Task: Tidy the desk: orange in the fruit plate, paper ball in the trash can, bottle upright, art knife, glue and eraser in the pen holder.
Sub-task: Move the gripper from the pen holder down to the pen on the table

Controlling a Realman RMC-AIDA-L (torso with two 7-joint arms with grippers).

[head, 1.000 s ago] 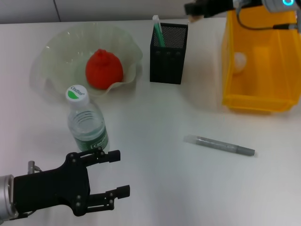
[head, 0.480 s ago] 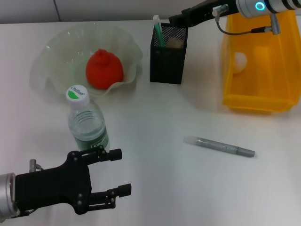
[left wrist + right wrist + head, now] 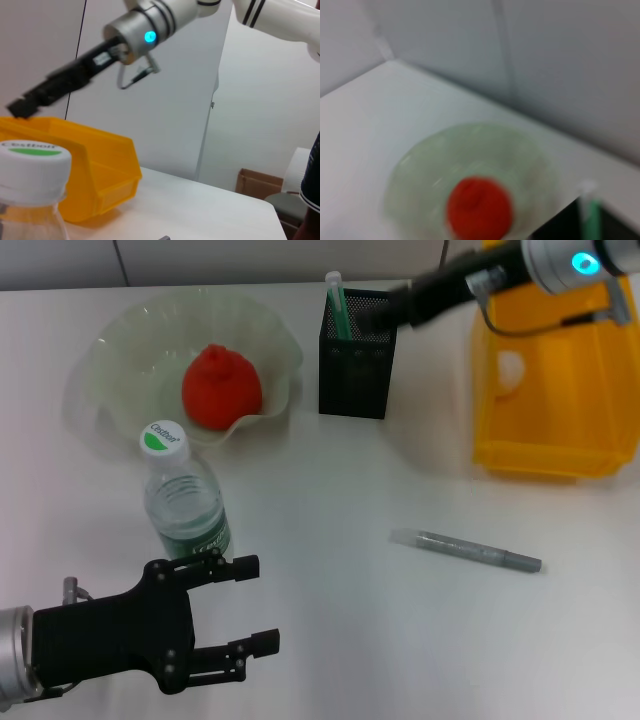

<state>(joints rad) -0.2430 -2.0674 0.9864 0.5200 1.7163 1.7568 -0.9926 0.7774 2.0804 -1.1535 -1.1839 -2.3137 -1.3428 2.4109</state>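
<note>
Grey art knife (image 3: pixel 466 549) flat on desk (image 3: pixel 330 640).

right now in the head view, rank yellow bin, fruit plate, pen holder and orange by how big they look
1. fruit plate and yellow bin: look alike, and the bin is cut off at the edge, so unranked
2. pen holder
3. orange
</note>
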